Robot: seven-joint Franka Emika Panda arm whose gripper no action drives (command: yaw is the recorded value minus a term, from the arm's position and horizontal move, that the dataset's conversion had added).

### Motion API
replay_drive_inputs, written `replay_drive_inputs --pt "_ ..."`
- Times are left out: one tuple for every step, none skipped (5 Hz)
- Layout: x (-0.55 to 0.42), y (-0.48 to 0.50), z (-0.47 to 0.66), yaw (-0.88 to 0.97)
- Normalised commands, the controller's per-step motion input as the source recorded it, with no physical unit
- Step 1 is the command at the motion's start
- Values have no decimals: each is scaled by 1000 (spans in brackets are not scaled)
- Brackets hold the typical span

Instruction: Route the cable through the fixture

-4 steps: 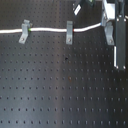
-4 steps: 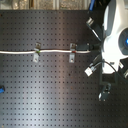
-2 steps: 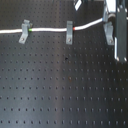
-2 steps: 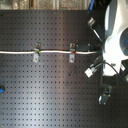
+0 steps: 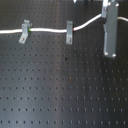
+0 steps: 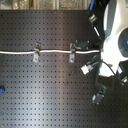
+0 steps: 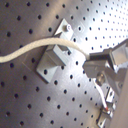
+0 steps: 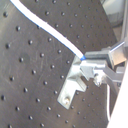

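The black perforated tabletop (image 5: 60, 95) carries the grey clips bolted into its holes, so the cable (image 5: 47, 31) can run taut across them, along the far side in the first exterior view. The gripper (image 7: 102, 67) pinches the cable with narrow jaws just beside the fixture (image 7: 55, 52) (presumably to seat it in the hook).

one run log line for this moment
stage: routing | cable: lies across two clips, runs on past gripper | fixture: cable over it | jaws: unclear
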Motion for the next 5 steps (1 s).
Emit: replay_drive_inputs --pt "16 77 292 531" --pt "19 58 278 549" --pt "17 35 293 577" --pt "13 46 287 506" --pt "-25 25 429 266"
